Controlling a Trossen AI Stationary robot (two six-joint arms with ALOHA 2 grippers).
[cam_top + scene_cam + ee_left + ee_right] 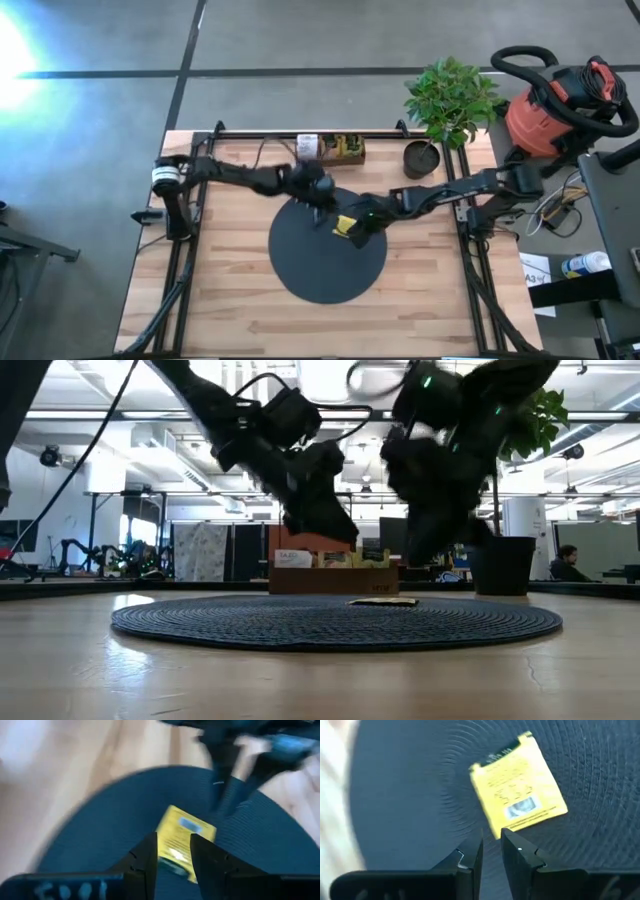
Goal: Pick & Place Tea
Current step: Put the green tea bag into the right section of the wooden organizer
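Note:
A yellow tea packet (344,226) (519,805) lies flat on the black round mat (320,270), right of the mat's middle; the low view shows it as a thin strip (383,601). My right gripper (492,849) hangs slanting down just short of the packet's near corner, clear of the mat, with a narrow gap between its fingers and nothing in it. My left gripper (174,851) hovers open above the mat's far part (320,203); the packet (182,837) shows on the mat beyond its fingers. A wooden tray (335,148) with more tea stands at the far edge.
A potted plant (448,105) stands at the table's far right corner. A red shop vacuum (560,100) sits beyond the right edge. Bare wood (230,300) lies around the mat on the left, right and near sides. The two arms stand close together over the mat.

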